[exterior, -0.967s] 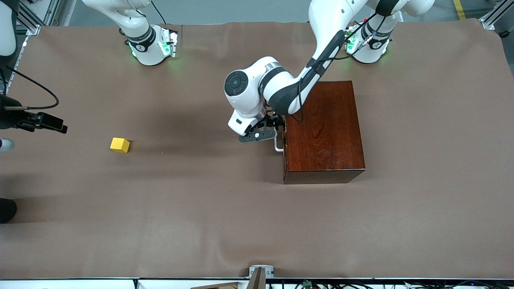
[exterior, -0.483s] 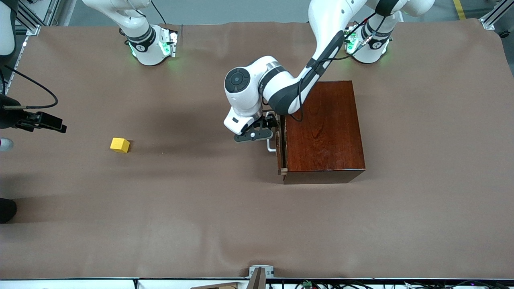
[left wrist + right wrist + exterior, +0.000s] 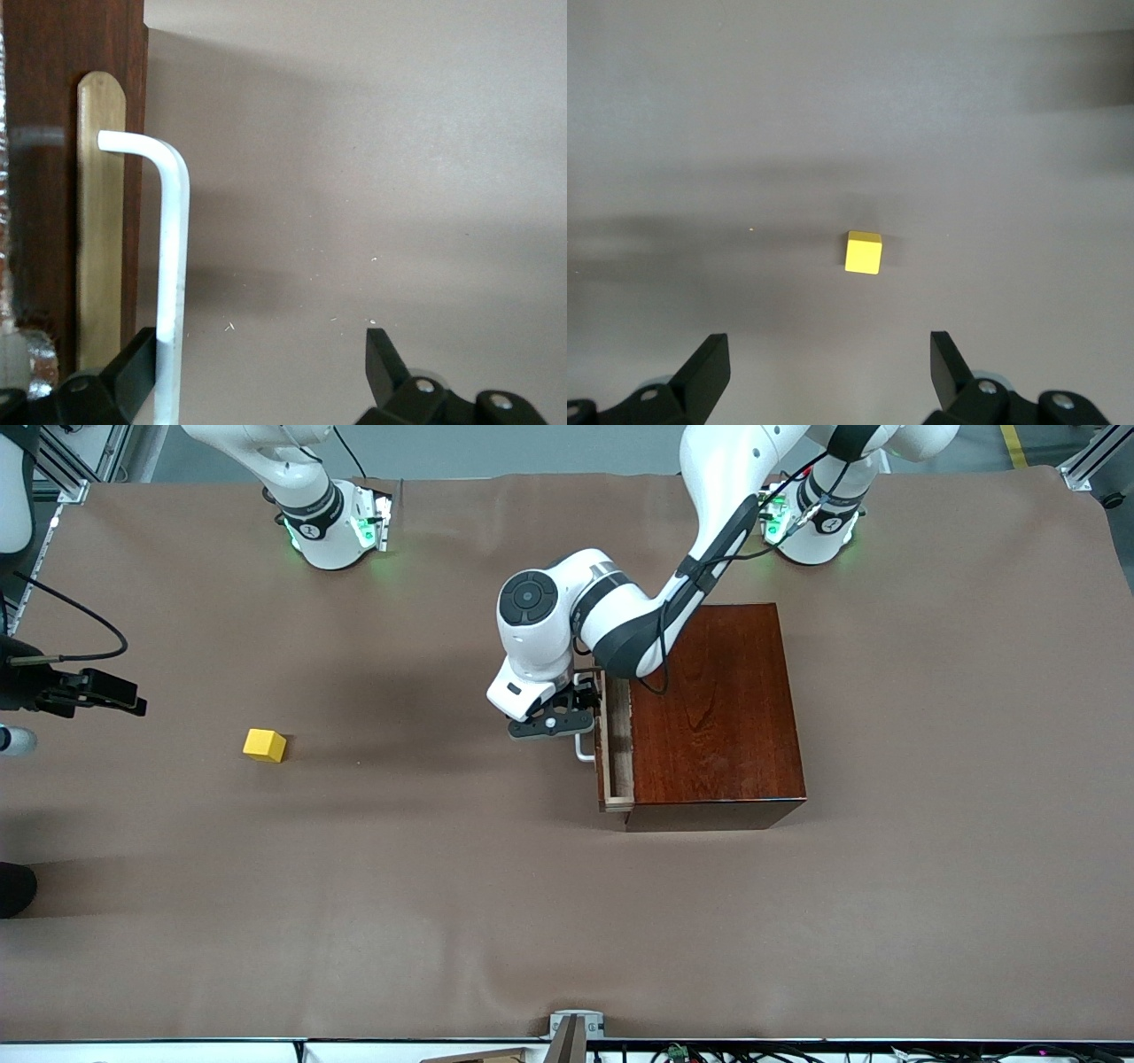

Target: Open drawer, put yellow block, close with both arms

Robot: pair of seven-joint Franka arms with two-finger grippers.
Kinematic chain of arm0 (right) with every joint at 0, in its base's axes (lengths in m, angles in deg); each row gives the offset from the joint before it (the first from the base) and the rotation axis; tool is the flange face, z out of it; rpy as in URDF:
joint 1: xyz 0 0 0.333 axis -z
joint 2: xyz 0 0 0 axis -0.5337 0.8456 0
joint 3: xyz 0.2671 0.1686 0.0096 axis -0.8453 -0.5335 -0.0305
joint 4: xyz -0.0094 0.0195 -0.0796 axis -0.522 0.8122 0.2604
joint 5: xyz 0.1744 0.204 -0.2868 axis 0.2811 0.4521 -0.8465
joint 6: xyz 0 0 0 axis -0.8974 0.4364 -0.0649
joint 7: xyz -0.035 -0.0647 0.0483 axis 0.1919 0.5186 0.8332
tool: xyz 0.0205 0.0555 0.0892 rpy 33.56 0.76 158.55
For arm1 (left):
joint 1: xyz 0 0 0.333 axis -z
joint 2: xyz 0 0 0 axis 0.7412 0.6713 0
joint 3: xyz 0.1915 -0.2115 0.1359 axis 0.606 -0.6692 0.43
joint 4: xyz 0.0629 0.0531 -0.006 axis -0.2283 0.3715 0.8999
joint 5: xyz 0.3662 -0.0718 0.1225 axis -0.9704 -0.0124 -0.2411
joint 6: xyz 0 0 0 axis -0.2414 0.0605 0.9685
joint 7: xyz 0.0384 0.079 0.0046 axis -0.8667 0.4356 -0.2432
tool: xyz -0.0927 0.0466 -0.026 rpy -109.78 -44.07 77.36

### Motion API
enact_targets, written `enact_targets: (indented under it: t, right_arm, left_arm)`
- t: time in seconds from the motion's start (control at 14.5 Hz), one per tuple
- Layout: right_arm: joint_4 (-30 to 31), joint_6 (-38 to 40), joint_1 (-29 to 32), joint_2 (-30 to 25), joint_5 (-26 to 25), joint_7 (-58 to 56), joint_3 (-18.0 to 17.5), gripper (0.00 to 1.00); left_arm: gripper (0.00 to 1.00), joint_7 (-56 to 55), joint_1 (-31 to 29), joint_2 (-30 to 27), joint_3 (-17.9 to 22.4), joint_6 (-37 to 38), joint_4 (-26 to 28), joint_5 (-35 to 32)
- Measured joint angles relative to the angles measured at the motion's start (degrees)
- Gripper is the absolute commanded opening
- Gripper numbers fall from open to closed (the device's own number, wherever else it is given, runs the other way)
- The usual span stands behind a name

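The dark reddish-brown box stands under the left arm. Its light-wood drawer is pulled out a little toward the right arm's end. My left gripper is open at the white handle. One finger sits between the bar and the drawer front; the other stands well clear of it. The yellow block lies on the cloth toward the right arm's end. My right gripper hangs open and empty, high over the cloth beside the block.
A brown cloth covers the whole table. The two green-lit arm bases stand along the table's edge farthest from the front camera. A small bracket sits at the edge nearest that camera.
The drawer has slid out of the box toward the right arm's end, and the left gripper has moved with its handle. The right gripper and the block have stayed put.
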Motion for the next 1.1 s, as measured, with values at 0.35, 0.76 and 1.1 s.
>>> enact_targets:
  t: [0.35,0.76,1.1]
  right_arm:
    - [12.0,-6.4,2.2,-6.1,-1.0,-3.5,0.4,1.00]
    - [14.3,-5.6,2.2,-7.6,-1.0,-1.9,0.1,1.00]
    - [16.6,-5.2,2.2,-8.5,-1.0,2.9,0.1,1.00]
  left_arm:
    - [1.00,1.4,0.0,0.0,0.1,-0.9,0.3,0.0]
    - [1.00,3.5,0.8,0.2,-0.2,-5.7,0.6,0.0]
    - [1.00,3.5,2.8,0.8,-0.4,-10.3,-0.2,0.0]
